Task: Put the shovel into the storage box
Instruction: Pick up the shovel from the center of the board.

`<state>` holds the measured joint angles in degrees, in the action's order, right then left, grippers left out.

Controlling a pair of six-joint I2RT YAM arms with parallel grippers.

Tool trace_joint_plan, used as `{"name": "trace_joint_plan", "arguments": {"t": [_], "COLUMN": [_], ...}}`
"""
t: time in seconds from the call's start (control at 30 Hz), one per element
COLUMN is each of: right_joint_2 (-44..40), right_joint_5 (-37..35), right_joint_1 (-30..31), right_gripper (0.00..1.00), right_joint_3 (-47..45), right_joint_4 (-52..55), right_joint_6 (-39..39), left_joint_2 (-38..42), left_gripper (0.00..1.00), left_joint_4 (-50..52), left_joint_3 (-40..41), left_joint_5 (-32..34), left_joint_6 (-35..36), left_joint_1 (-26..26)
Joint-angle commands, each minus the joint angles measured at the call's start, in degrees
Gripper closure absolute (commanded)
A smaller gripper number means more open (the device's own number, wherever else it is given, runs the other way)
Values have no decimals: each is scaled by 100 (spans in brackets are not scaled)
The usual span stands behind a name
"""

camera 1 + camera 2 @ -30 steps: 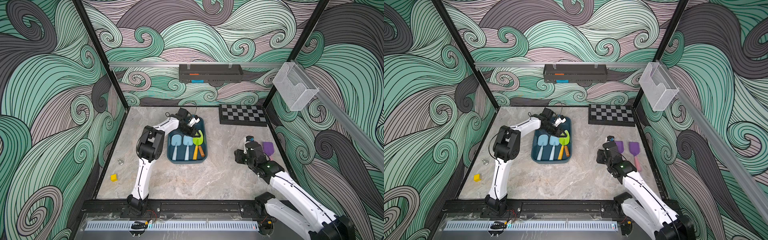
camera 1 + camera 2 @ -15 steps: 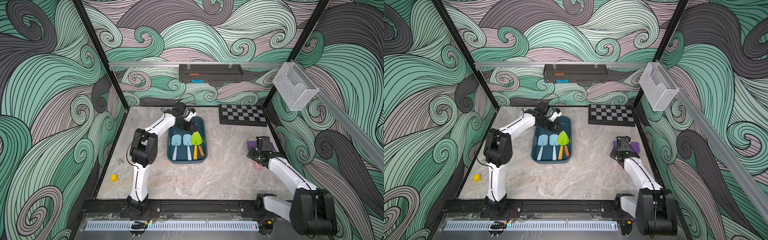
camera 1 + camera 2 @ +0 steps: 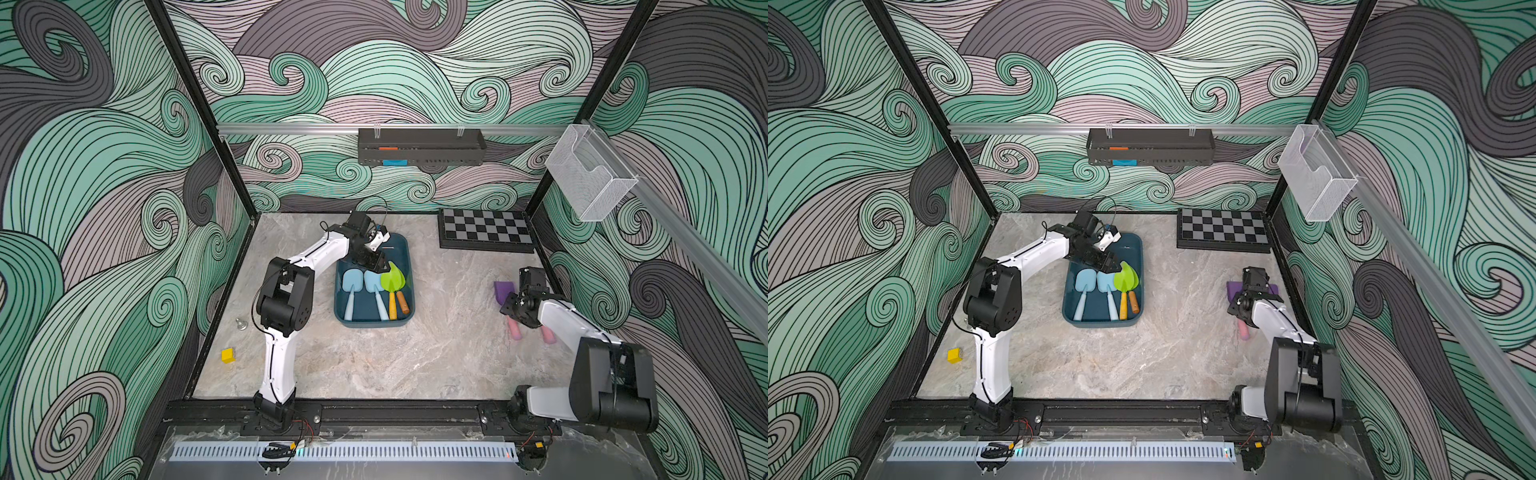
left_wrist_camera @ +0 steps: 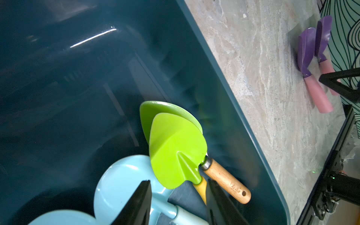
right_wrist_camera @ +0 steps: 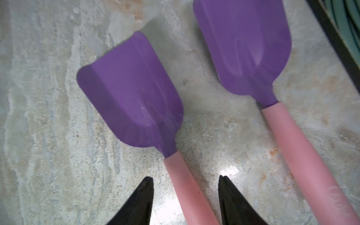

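- Moved since a second ago: right arm, shifted sideways onto the purple shovels [image 5: 132, 93], its elbow now folded back toward the front.
- Right gripper [image 5: 185, 179]: jaws parted, set astride the pink handle of the purple shovel nearer the box [image 3: 411, 286]. A gap is seen on each side, so nothing is gripped.
- Purple shovels: two, laid flat side by side on the table [image 3: 436, 365] close to the right wall, well apart from the box. Both are left to be stored.
- Box: placed mid-table. Four shovels are already held in it, two blue shovels [image 3: 353, 286] and two green shovels [image 4: 175, 148], green blades overlapped, handles turned to the front.
- Left gripper [image 4: 178, 186]: jaws parted and empty, hung over the box just beside the green blades.
- Progress, as judged: four of the six shovels in view are stored, about two thirds done. A grasp, a carry and a release are owed for each purple one.
- Table: grey marble-look, flat. A yellow cube [image 3: 227, 355] and a small metal piece [image 3: 239, 324] are kept near the left edge, a chessboard [image 3: 484, 230] at the far right corner.
- Room: walls covered in green, mauve and grey swirls. A black tray [image 3: 419, 147] is hung on the back rail, a wire basket [image 3: 590, 178] on the right rail.
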<state>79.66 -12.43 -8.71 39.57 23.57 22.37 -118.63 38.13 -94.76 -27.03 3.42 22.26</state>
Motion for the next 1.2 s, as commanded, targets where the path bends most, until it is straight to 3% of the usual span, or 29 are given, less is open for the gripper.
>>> {"name": "trace_joint_plan", "arguments": {"t": [0.0, 0.43, 0.93, 1.17], "right_joint_2": [183, 632, 803, 378], "right_joint_5": [125, 292, 965, 1061], "right_joint_1": [-34, -38, 19, 772], "right_gripper": [43, 49, 90, 100], "right_joint_3": [165, 288, 424, 481], "right_joint_4": [173, 376, 357, 418], "right_joint_6": [-180, -385, -568, -576], "left_joint_2": [525, 1373, 1535, 1639], "left_gripper": [51, 51, 50, 48], "left_joint_4": [-148, -472, -690, -1422], "left_joint_3": [73, 590, 704, 1021], "left_joint_5": [-117, -307, -778, -1648], "left_joint_6": [-12, -157, -368, -941], "left_joint_1": [-51, -64, -64, -39]}}
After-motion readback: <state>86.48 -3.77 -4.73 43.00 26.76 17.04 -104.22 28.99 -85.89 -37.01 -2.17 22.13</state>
